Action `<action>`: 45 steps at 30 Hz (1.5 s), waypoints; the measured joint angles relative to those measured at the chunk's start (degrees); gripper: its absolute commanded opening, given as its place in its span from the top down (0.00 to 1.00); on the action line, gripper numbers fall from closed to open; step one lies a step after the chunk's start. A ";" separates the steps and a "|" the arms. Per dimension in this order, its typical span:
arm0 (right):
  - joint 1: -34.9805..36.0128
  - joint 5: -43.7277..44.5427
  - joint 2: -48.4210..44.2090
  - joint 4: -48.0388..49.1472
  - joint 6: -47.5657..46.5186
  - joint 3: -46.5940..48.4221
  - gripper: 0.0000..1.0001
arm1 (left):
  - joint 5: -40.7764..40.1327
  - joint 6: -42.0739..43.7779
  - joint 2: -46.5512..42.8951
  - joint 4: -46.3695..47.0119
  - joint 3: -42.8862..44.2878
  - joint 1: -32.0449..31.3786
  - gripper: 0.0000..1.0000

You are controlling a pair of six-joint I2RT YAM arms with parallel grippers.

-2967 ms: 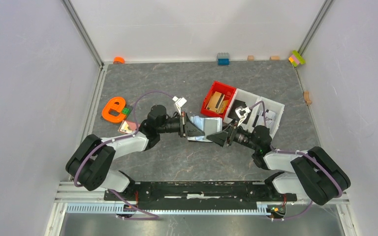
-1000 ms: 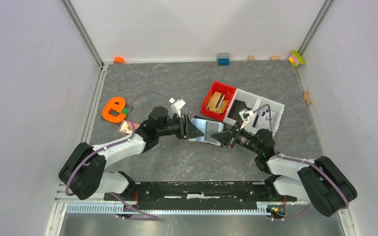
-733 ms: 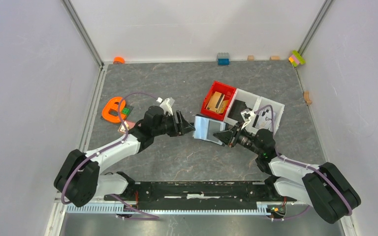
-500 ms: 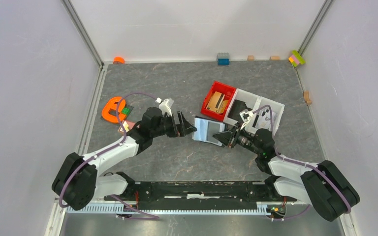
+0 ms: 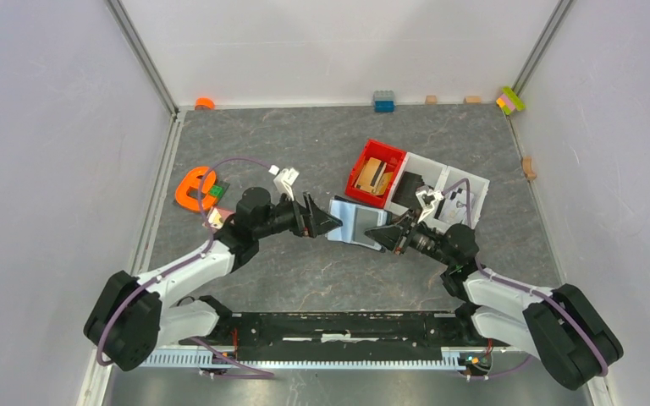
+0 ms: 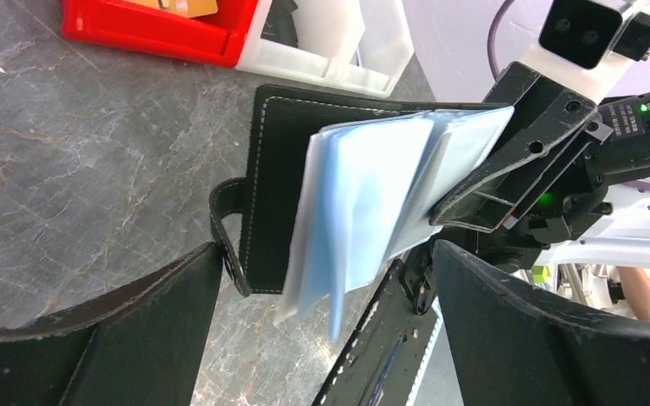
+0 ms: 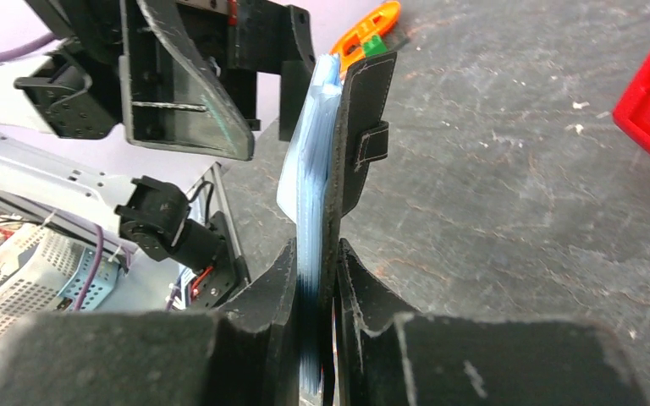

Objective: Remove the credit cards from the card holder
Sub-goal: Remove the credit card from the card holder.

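A: Status of the L claw?
B: left gripper (image 5: 325, 222) is spread wide, nothing in it; in wrist cam (image 6: 326, 254) both fingers (image 6: 93, 338) stand well apart, w/ the card holder (image 6: 275, 165) ahead, betw. the tips, no contact seen.

A: R claw?
B: right gripper (image 7: 317, 279) is nearly closed, pinched on the card holder (image 7: 360, 110); one finger on the black cover side, the other on the plastic sleeves (image 7: 305, 178).

A: Where's the holder?
B: top cam: card holder (image 5: 357, 223) sits betw. the two claws, just in front of the red bin (image 5: 385, 146), near mid table (image 5: 305, 135); right gripper (image 5: 382, 233) grips its near-right edge. It's open, pale blue plastic sleeves (image 6: 351, 194) fanned out towards the left gripper; snap strap (image 6: 224, 224) loops off the cover's edge. Can't tell if it touches the table.

A: The credit cards?
B: can't make any out in the sleeves. A pinkish flat piece (image 5: 216, 216) lies on the table beside the orange toy (image 5: 193, 188), partly under the L arm; too small to say if it's a card.

A: Other stuff?
B: wood blocks (image 5: 374, 175) in the red bin; white bin (image 5: 474, 182) touching it on the right.
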 measured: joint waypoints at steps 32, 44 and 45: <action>0.00 -5.18 -6.05 4.28 3.74 0.04 0.98 | 1.46 -4.83 -6.86 22.53 -10.64 -3.87 0.04; 0.00 -4.24 -4.61 2.62 3.30 0.28 0.91 | 2.97 -4.81 -1.53 19.45 -7.23 -3.89 0.75; -0.07 -4.00 -4.26 2.03 3.10 0.33 0.88 | 2.78 -4.68 -1.79 18.69 -7.23 -3.85 0.78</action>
